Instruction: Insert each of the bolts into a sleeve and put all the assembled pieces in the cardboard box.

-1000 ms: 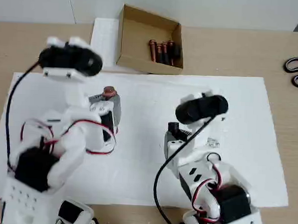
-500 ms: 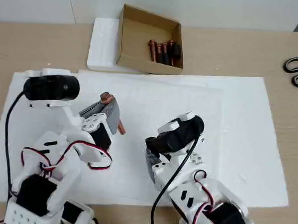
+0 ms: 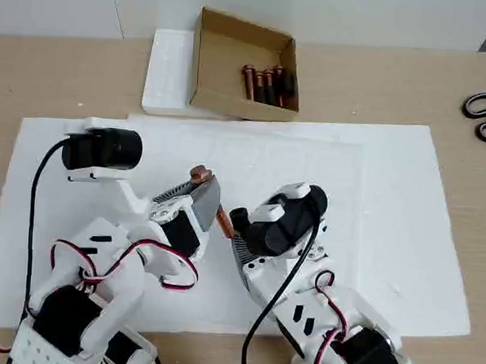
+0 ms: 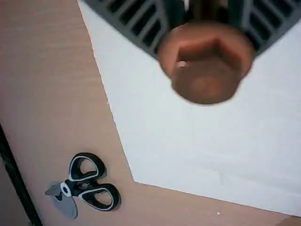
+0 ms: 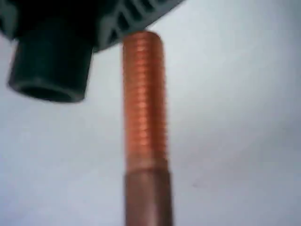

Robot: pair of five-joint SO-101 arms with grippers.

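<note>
Left end effector (image 3: pixel 205 198) is clamped on a copper bolt (image 4: pixel 204 61), gripping the shank just under the hex head. In the high view I read the head at the far end and the threaded tip poking out past the grey jaws, with the bolt tilted toward the other arm. Right end effector (image 3: pixel 240 233) is closed around a black sleeve (image 5: pixel 49 61), open end facing out. On the right wrist view the bolt's threaded end sits just beside the sleeve's mouth, side by side and not inside it; I cannot tell whether the two touch. Both end effectors meet over the middle of the white sheet (image 3: pixel 388 206), well out from the arms' bases. The box (image 3: pixel 225 63) stands at the far edge of the sheet, well apart from the pair, with a few assembled pieces (image 3: pixel 267 84) lying together against its near right wall. A white foam block (image 3: pixel 169 72) lies against the box's left side. Scissors (image 3: pixel 484 115) rest on the bare surface (image 3: pixel 70 67) beyond the sheet's far right corner.
</note>
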